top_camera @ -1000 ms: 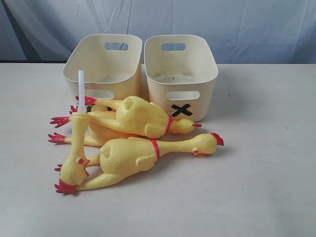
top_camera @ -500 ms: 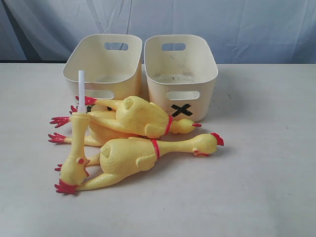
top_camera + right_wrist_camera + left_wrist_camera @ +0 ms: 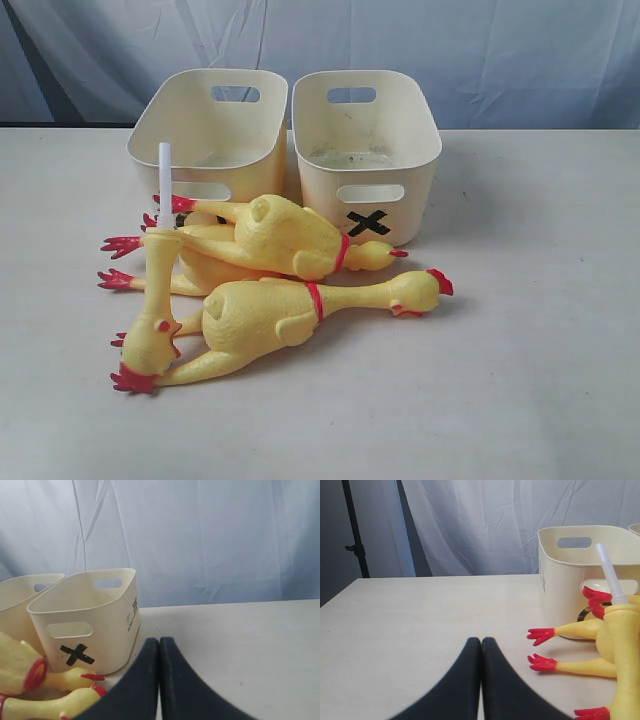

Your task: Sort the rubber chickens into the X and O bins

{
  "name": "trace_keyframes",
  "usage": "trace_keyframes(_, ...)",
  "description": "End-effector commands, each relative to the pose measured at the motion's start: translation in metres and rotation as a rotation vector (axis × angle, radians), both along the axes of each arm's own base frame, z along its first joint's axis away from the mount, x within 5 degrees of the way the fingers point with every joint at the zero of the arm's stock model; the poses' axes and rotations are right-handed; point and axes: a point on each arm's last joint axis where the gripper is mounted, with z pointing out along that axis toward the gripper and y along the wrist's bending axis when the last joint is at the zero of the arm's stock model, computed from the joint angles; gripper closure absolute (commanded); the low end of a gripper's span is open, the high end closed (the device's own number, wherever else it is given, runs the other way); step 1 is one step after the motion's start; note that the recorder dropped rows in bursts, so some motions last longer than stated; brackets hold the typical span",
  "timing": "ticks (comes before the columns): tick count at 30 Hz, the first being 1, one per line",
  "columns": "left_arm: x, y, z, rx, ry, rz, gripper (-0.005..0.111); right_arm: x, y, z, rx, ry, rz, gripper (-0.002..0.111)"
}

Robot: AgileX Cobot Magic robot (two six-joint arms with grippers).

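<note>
The rubber chickens (image 3: 270, 270) lie heaped just in front of the X bin (image 3: 415, 200), partly before the O bin (image 3: 255, 175) beside it. They look light, soft and squashy, so the slim necks probably suit pinching best. The left gripper (image 3: 481, 639) and right gripper (image 3: 159, 639) are both closed, empty and touching nothing.

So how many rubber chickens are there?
4: front chicken, back chicken near the bins, a half-buried chicken between them, small chicken with white tube at left. More could be hidden.
</note>
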Motion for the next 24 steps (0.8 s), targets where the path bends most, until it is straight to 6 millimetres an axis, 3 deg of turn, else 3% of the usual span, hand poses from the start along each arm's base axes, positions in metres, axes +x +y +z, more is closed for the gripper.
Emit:
trace_keyframes(1, -0.0002, -0.0001, 0.0005, -0.009, -0.01, 0.0, 0.107, 0.0, -0.0007, 0.0033, 0.009, -0.046, -0.009, 0.109)
trace_keyframes(4, -0.0002, -0.0001, 0.0005, -0.009, -0.01, 0.0, 0.107, 0.0, -0.0006, 0.0033, 0.025, -0.043, -0.008, 0.109)
trace_keyframes(13, -0.0002, -0.0001, 0.0005, -0.009, -0.01, 0.0, 0.107, -0.0004, 0.0018, 0.0041, 0.434, 0.018, 0.017, 0.109)
trace_keyframes(21, -0.0002, -0.0001, 0.0005, -0.004, -0.01, 0.0, 0.107, -0.0009, 0.0041, 0.0021, 0.538, 0.065, 0.036, 0.109)
trace_keyframes(24, -0.0002, -0.0001, 0.0005, -0.004, -0.01, 0.0, 0.107, -0.0015, 0.0068, 0.0008, 0.656, 0.11, 0.058, 0.109)
